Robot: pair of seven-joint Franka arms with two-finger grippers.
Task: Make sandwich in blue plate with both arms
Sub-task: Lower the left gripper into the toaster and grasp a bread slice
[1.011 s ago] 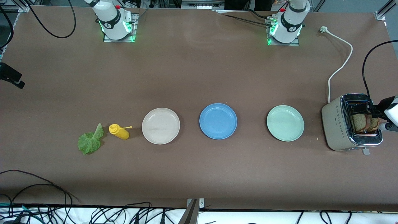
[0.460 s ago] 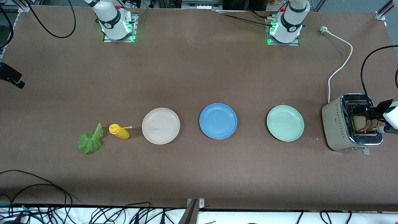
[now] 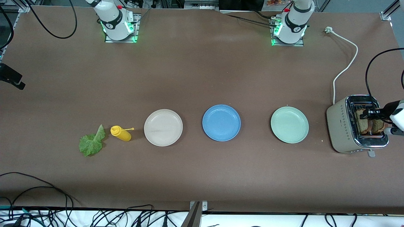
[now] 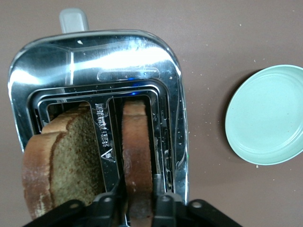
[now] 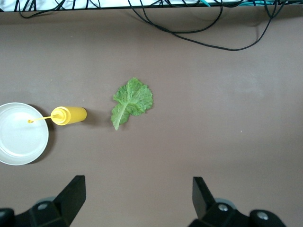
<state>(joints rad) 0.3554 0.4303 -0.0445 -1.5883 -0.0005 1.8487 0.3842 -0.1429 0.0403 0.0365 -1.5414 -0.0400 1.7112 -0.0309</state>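
Surface: brown matte surface (image 3: 195, 72), cables hanging along its camera-side edge; both arm bases stand along the edge away from the camera.
Plates: blue plate (image 3: 221, 122) sits mid-row, bare, between a cream-white plate (image 3: 163, 127) and a mint-green plate (image 3: 289, 124).
Toaster: silver two-slot toaster (image 3: 342, 126) at the left arm's end of the surface, white cord trailing from it toward the arm bases.
Bread: two brown slices stand in the slots; the gripped bread slice (image 4: 137, 163) is in one slot, the other slice (image 4: 66, 161) leans in the slot beside it.
Left gripper: left gripper (image 4: 135, 201) is over the toaster, fingers pinched on the top edge of the bread slice.
Right gripper: right gripper (image 5: 137, 196) waits above the right arm's end of the surface, fingers spread wide, holding nothing.
Beside the leaf: yellow squeeze bottle (image 3: 121, 133) lying on its side, between leaf and cream-white plate.
Handling: bread looks light, soft and crumbly; I'd judge a gentle pinch across the crust and a straight lift safest. Lettuce is limp; take it near the pale rib.
Writing: faint print between the slots, too small to read.
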